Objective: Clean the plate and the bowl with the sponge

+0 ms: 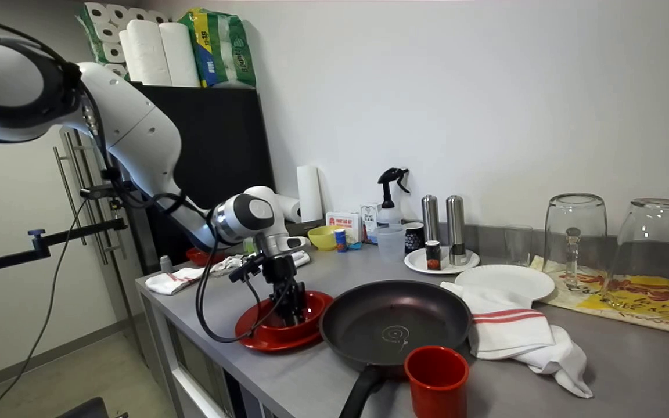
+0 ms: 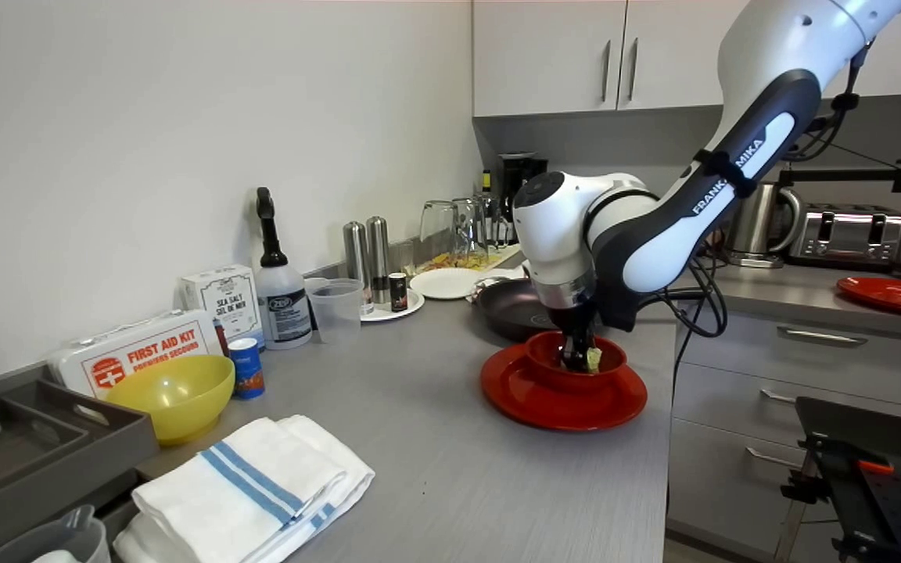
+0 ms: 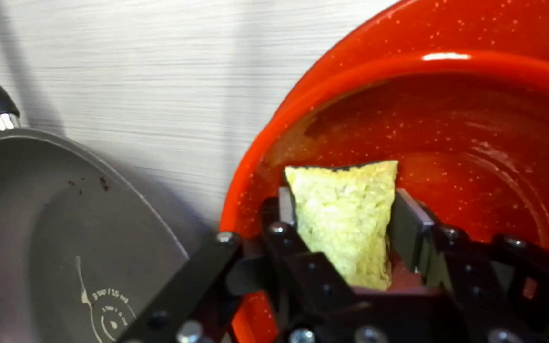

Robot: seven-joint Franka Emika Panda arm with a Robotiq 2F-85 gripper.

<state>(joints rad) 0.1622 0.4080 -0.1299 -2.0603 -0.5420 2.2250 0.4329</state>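
While the gripper (image 3: 347, 216) grasps the yellow-green sponge (image 3: 343, 231) between its pads (image 3: 408, 228), the block sits inside the red bowl (image 3: 470, 119), near nine o'clock in the wrist view. Bowl stands on the red plate (image 2: 529, 403), whose surface shows past it at seven o'clock in an exterior view. Step, as judged: wiping the bowl's inside; plate cannot be fully reached until the bowl is lifted off.

Risks and causes:

1. Slide. Nothing seen restrains bowl or plate. Too much side load toward three o'clock in that exterior view could push both off the counter (image 2: 450, 469), its edge near the plate.

2. Knock. Frying pan (image 3: 84, 214) is just beside the bowl, about nine o'clock in the wrist view; a long stroke that way might drive gripper or bowl into it. Plate-to-pan contact: cannot tell.

3. Scrape. Sponge juts only a little past the pads, so pressing deep or tilted could put a pad on the bowl wall.

4. Snag. Black cable (image 1: 198, 302) loops in front of the plate, near nine o'clock in an exterior view; contact unclear. A wide turn might hook the rim.

5. Missed patch. Brownish film (image 3: 303, 143) on the bowl wall at ten o'clock; floor-only strokes would leave it.
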